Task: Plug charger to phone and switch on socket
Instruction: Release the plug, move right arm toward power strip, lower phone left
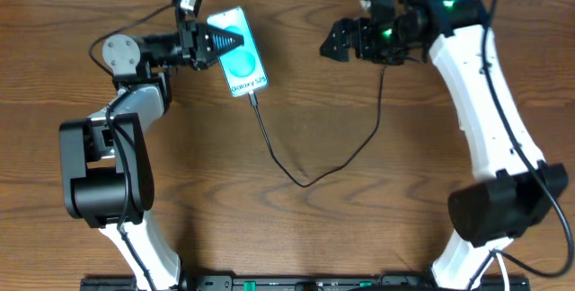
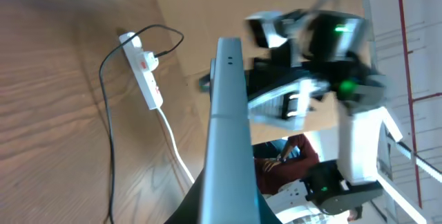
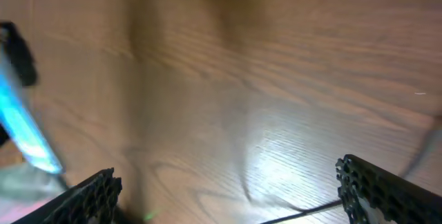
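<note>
From above, the left claw point(image 1: 220, 39) is clamped on the top end of the phone point(image 1: 243, 62), and the screen is lit. The charger point(image 1: 305, 179) joins the phone's far end, away from that claw, so I think the plugging in is done. The black wire loops over the bench point(image 1: 269, 237) and runs up under the right claw point(image 1: 337, 44). That claw has its jaws wide apart and holds nothing. I cannot see the socket from here.

From the left wrist, the phone shows edge-on, standing up out of the claw. Beyond it and off to one side lies the socket point(image 2: 145, 72), with the black wire going into it and its white cord point(image 2: 176, 155) trailing off. It has red marks, but I cannot tell if it is on. I think the switch is the job left to do.

From the right wrist, the jaws stand wide apart over bare wood. The phone glows blue far off to one side.

I see no boxes, bowls or trays.
</note>
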